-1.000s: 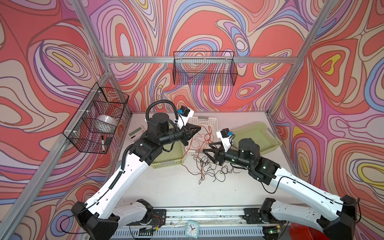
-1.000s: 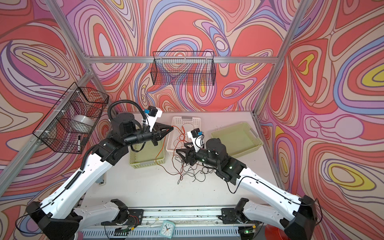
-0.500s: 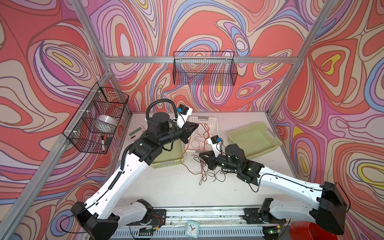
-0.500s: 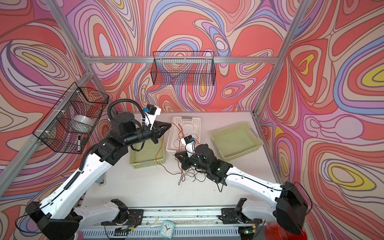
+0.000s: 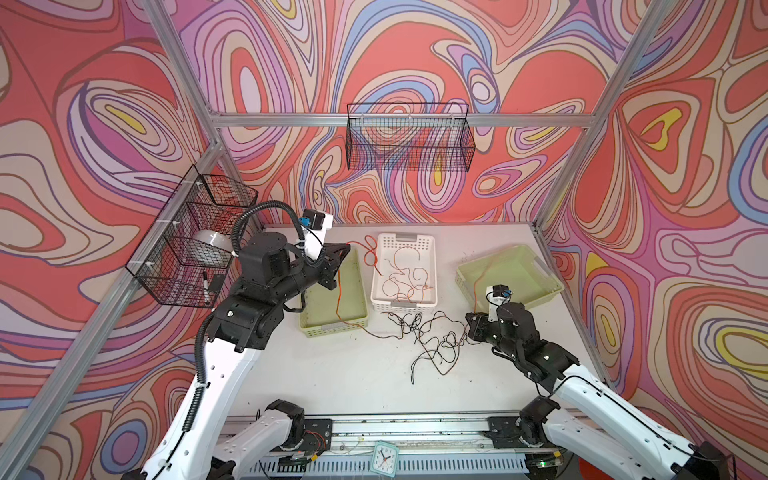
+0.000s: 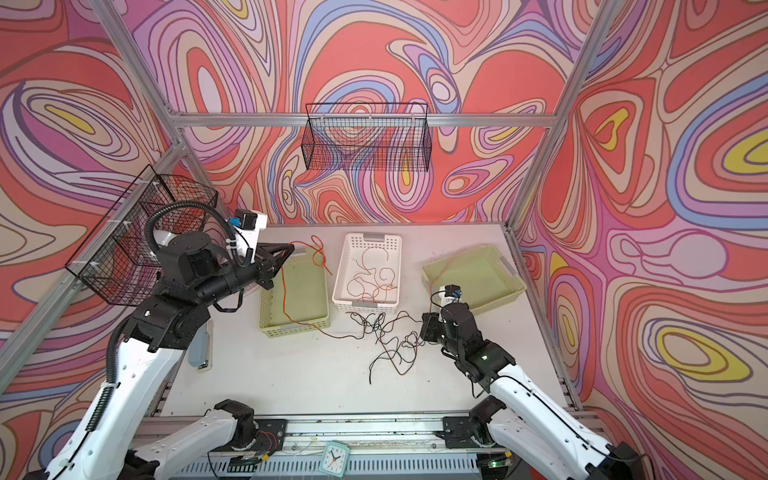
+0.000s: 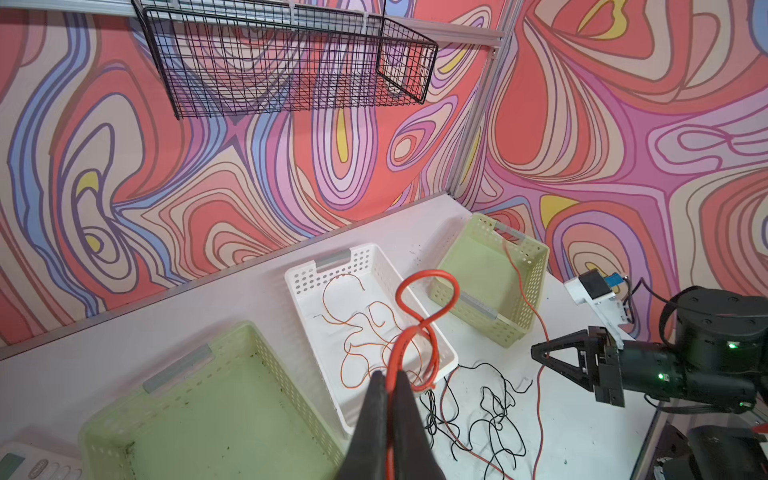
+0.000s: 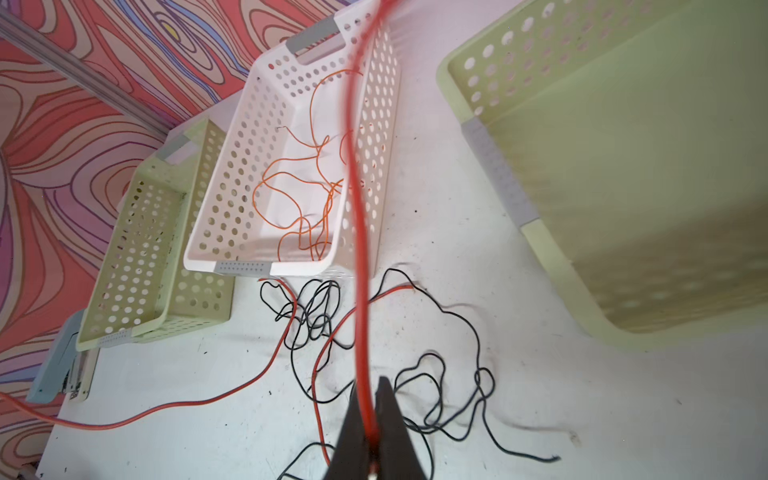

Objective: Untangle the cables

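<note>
While the black cables [image 5: 440, 340] lie knotted on the tabletop [image 5: 345, 374] before the white basket [image 5: 405, 240], a red cable [image 7: 415, 328] is clamped in my left end effector [image 7: 388, 380], raised over a green basket [image 5: 332, 329]. My right end effector [image 8: 370, 384] is pinched on a red strand [image 8: 357, 249] beside them; same cable or not, cannot tell. Step: drawing red free. Next, I judge: separate slowly, watch that black loops don't drag.
</note>
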Available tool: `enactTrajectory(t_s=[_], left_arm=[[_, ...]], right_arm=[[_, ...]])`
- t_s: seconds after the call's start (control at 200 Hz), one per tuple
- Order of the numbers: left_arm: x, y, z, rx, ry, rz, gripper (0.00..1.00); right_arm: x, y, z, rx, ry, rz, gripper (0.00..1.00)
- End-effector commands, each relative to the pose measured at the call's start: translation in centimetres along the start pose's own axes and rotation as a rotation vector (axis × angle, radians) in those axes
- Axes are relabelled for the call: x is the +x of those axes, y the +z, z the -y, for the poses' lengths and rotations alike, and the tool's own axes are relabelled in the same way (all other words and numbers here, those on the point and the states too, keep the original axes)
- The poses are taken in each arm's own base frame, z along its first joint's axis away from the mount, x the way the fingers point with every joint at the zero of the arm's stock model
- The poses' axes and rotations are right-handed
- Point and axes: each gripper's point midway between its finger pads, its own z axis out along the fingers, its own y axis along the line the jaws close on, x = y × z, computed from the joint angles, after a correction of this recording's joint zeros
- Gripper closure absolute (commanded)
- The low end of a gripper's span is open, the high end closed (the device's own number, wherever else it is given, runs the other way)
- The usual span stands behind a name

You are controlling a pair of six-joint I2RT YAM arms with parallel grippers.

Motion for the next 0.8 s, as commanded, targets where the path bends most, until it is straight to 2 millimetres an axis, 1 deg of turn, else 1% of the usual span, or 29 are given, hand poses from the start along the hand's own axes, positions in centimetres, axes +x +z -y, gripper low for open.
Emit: enactTrajectory(t_s=[0.0,0.045,0.11,0.205,0.25,0.32,0.376,0.421,0.506,0.581,0.601,0.616,0.631,0.681,0.796], left_arm=[[1.8,-0.4,-0.3,-0.013,0.007,-0.067,1.00],[2.0,-0.4,0.3,0.020,0.008,-0.066,1.00],[2.9,-0.1,1.1,0.078,-0.018,-0.095,1.00],[4.7,0.7,2.0,0.150,-0.070,-0.149,1.00],[5.4,1.0,2.4,0.174,-0.088,-0.156,1.00],[6.7,1.6,3.4,0.210,-0.095,-0.164,1.00],[7.7,2.2,4.5,0.246,-0.095,-0.179,1.00],[8.7,2.7,5.2,0.263,-0.089,-0.203,1.00],[10.7,3.9,6.7,0.307,-0.104,-0.238,1.00],[12.2,5.0,8.0,0.348,-0.119,-0.234,1.00],[12.4,5.3,8.3,0.357,-0.124,-0.229,1.00],[13.1,5.5,8.5,0.364,-0.130,-0.245,1.00],[12.9,5.8,8.7,0.375,-0.124,-0.226,1.00],[13.8,6.5,9.3,0.383,-0.118,-0.234,1.00],[16.1,8.0,10.8,0.420,-0.097,-0.279,1.00]], right_arm=[[-2.5,-2.0,1.0,0.090,-0.058,0.055,1.00],[-3.3,-2.6,0.9,0.094,-0.080,0.076,1.00],[-5.0,-3.5,-0.7,0.037,-0.117,0.113,1.00],[-8.1,-5.3,-5.2,-0.129,-0.168,0.175,1.00],[-9.7,-6.6,-7.4,-0.210,-0.195,0.209,1.00],[-11.4,-8.5,-10.9,-0.337,-0.267,0.228,1.00],[-12.6,-9.5,-12.7,-0.388,-0.308,0.222,1.00],[-13.4,-10.2,-13.8,-0.407,-0.342,0.211,1.00],[-14.9,-11.3,-15.1,-0.414,-0.384,0.208,1.00],[-16.1,-12.0,-15.5,-0.391,-0.398,0.213,1.00],[-16.3,-11.9,-15.4,-0.375,-0.401,0.210,1.00],[-16.5,-11.9,-15.4,-0.366,-0.406,0.210,1.00],[-16.7,-12.0,-15.4,-0.360,-0.411,0.209,1.00],[-17.1,-11.8,-15.5,-0.343,-0.420,0.196,1.00],[-18.0,-11.5,-16.3,-0.340,-0.445,0.171,1.00]])
